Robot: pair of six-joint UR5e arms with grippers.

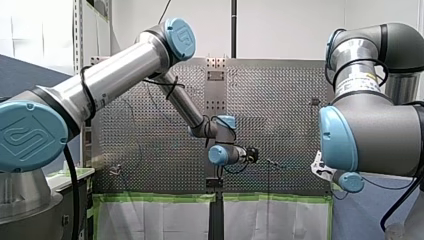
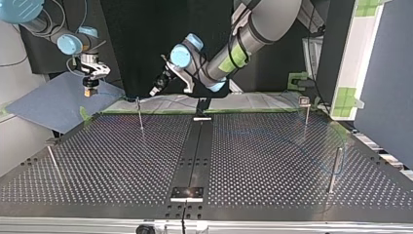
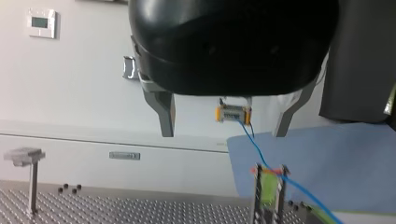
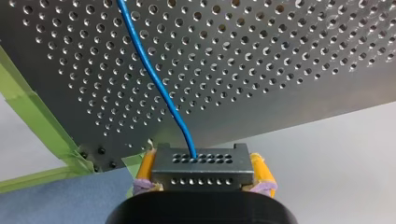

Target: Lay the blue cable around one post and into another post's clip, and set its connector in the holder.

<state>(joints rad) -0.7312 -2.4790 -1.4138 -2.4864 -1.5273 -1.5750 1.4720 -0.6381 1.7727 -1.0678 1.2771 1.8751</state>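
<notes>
Right wrist view, our right gripper [image 4: 203, 171] clamped on connector [image 4: 201, 161], blue cable [image 4: 154, 79] leading ahead, far end cut off, left gripper [image 3: 224, 133] apart

The perforated metal desk [image 2: 112, 161] has a black strip [image 2: 197, 146] running down its middle. In the front view, green tape [image 1: 155, 198] lines the desk's lower edge, with white sheeting [image 1: 155, 220] just below it. A blue sheet [image 2: 53, 102] lies beside the desk's taped edge at the top view's left. On the pale wall in the left wrist view are a thermostat [image 3: 42, 22] and, lower down, a small grey label [image 3: 124, 155].
</notes>
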